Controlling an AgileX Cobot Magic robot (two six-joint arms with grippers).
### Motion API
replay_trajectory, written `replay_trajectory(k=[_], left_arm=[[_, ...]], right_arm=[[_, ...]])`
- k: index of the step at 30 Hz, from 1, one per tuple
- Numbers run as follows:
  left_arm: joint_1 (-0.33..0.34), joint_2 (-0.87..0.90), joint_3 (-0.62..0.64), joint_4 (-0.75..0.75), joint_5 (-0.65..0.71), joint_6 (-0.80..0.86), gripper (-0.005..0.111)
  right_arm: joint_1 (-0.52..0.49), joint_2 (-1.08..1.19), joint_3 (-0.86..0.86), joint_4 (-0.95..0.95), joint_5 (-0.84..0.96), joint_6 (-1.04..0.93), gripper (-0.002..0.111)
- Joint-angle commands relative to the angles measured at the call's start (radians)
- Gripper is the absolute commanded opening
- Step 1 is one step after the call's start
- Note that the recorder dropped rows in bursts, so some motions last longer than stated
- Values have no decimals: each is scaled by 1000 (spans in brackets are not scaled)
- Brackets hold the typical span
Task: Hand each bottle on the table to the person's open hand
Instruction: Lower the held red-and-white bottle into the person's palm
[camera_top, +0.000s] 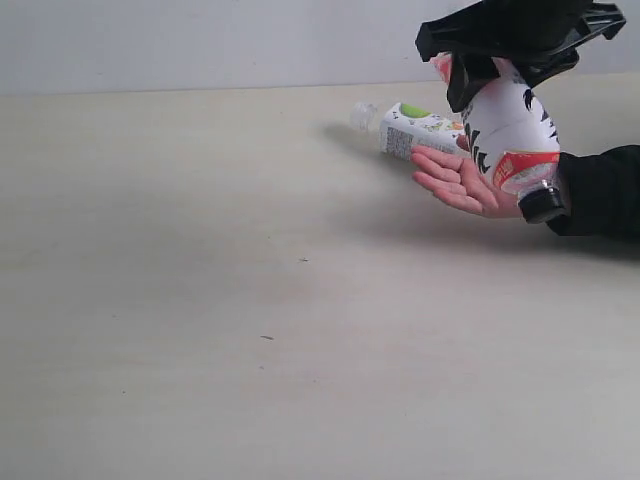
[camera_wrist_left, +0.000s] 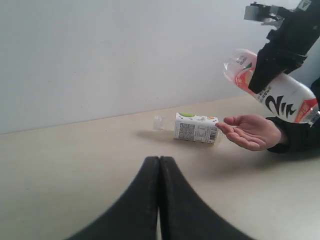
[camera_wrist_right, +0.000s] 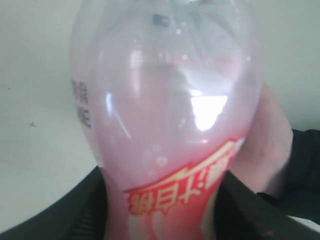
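Pink-white bottle (camera_top: 505, 120) (cap down) over hand (camera_top: 460, 182)

Upper right in the exterior view, the pink-white plastic bottle with black cap (camera_top: 508, 125) hangs tilted, cap lowest, over the bare open hand with black cuff (camera_top: 455, 180). Just behind the hand (contact unclear) the small clear plastic bottle with green-white label (camera_top: 415, 128) lies on the pale beige wood-grain desk (camera_top: 200, 320), cap leftward.

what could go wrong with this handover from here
1. The right gripper holds the pink bottle tilted, cap low by the sleeve, not over the palm; released now, it might slide off the hand.
2. The green-label bottle lies just behind the fingers; a bump could set it rolling.
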Motion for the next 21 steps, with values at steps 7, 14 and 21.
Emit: replay_trajectory(k=[7, 14, 21], left_arm=[[3, -6, 5, 0, -5, 3, 0], [3, -6, 5, 0, -5, 3, 0], [3, -6, 5, 0, -5, 3, 0]], right_arm=[[-72, 137, -22, 6, -34, 12, 0], [-72, 171, -22, 22, -116, 39, 0], [-72, 192, -22, 22, -148, 47, 0]])
